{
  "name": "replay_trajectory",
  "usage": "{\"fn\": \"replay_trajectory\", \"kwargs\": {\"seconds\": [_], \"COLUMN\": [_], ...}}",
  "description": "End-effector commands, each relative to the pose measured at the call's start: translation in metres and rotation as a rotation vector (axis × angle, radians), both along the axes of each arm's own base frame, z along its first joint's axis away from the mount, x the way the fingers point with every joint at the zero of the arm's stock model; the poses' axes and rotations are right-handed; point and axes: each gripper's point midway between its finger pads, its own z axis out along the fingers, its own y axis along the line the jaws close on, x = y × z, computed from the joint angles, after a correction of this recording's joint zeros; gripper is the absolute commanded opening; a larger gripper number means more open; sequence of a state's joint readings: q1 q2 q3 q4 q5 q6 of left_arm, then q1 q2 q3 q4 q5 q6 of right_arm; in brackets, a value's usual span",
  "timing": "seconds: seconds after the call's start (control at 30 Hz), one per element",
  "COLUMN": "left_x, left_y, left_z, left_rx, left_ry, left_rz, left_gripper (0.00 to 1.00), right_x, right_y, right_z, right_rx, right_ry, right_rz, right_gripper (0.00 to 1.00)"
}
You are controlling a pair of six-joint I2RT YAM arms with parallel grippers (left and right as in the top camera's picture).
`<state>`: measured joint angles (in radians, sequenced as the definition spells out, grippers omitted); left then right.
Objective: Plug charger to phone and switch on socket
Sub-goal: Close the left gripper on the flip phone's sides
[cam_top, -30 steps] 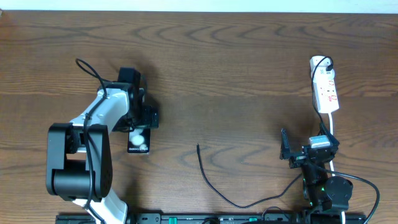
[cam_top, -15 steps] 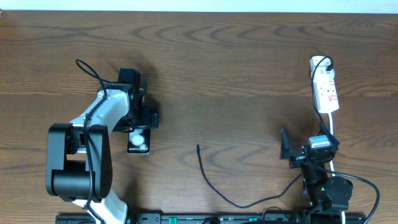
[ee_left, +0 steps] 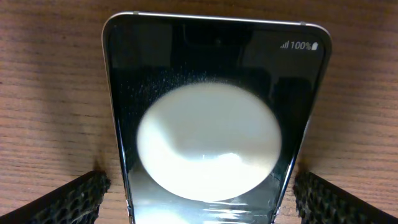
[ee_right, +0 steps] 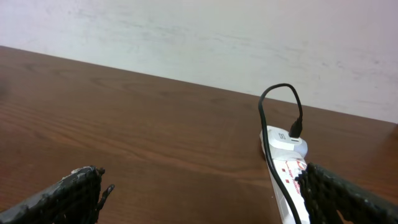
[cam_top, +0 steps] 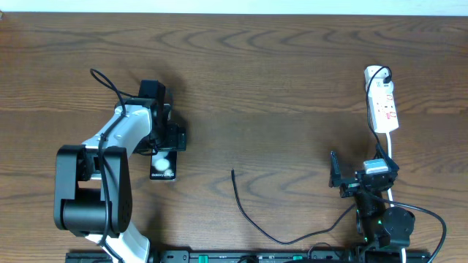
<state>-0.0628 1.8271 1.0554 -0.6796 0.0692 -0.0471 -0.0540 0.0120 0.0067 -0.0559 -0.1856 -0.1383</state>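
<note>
We find the left pincer (ee_left: 200, 198) open, spread about as wide as the phone (ee_left: 205, 81). The phone lies flat on the tabletop (cam_top: 278, 80) between the fingers (ee_left: 71, 200) and reaches on ahead of them. The fingertips sit just beside the phone's long edges; whether they touch it we cannot tell. The glossy face throws back a big round white reflection. A signal mark with "100%" shows at the corner farthest from the pincer.

The right pincer (ee_right: 208, 198) is open too, its fingers wide apart with nothing between them. The socket (ee_right: 287, 174) lies ahead of it and a little to its right, well apart. A black lead (ee_right: 261, 118) loops into a white plug (ee_right: 290, 143) at the socket's far end.

The charger (cam_top: 252, 213) lies loose on the tabletop between the two pincers, touching neither. Its free tip rests well to the right of the left pincer and the phone.
</note>
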Motion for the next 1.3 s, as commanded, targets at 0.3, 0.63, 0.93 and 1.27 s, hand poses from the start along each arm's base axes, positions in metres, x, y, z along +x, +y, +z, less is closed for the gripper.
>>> {"fn": "replay_trajectory", "kwargs": {"seconds": [0.3, 0.63, 0.93, 1.27], "left_x": [-0.0085, -0.011, -0.0132, -0.0133], "left_y": [0.0002, 0.0004, 0.0005, 0.0005], "left_z": [-0.0062, -0.0063, -0.0063, -0.0063], "left_rx": [0.004, 0.005, 0.005, 0.006], "left_ry": [0.029, 0.039, 0.048, 0.048], "left_rz": [-0.022, -0.022, -0.022, -0.023], "left_gripper": [0.98, 0.98, 0.98, 0.99], "right_x": [-0.0003, -0.0003, -0.0003, -0.0003], "right_y": [-0.0003, -0.0003, -0.0003, -0.0003], "right_z": [-0.0005, -0.0005, -0.0005, -0.0005], "right_rx": [0.013, 0.013, 0.013, 0.013], "right_ry": [0.002, 0.002, 0.002, 0.002], "right_rz": [-0.003, -0.003, -0.003, -0.003], "right_gripper": [0.99, 0.99, 0.99, 0.99]}}
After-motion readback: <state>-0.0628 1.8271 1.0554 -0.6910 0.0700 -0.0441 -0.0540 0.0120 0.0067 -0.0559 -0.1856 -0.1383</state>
